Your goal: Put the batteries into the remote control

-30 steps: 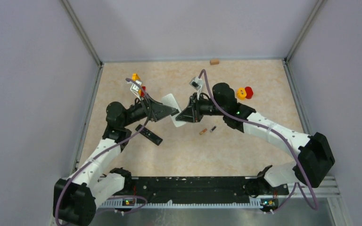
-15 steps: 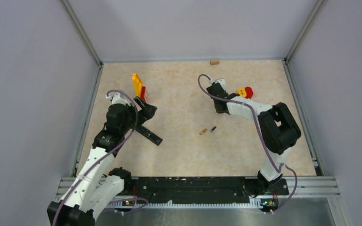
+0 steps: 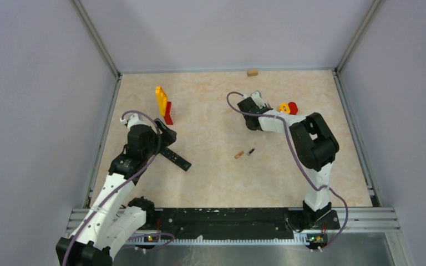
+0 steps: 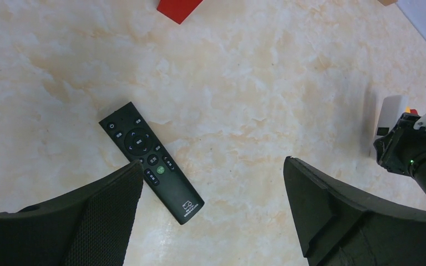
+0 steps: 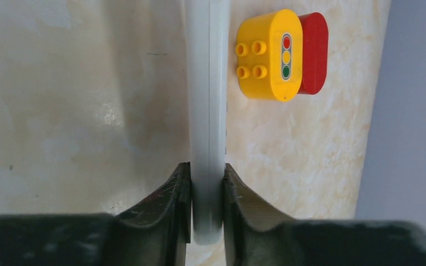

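A black remote lies face up on the table; in the left wrist view it lies beside my left finger. My left gripper is open and empty well above the table. My right gripper is shut on a white object held edge-on, low over the table a little right of the middle. Two batteries lie in the middle of the table, one orange and one dark. Other batteries are out of view.
A yellow and red block pair sits right beside my right gripper and shows in the right wrist view. A yellow and red block stack stands behind my left gripper. A small wooden block lies at the back wall.
The two grippers were together at the table's middle around the white object. The left one has let go and swung back left over the black remote. The right one has pulled back right with the white object.
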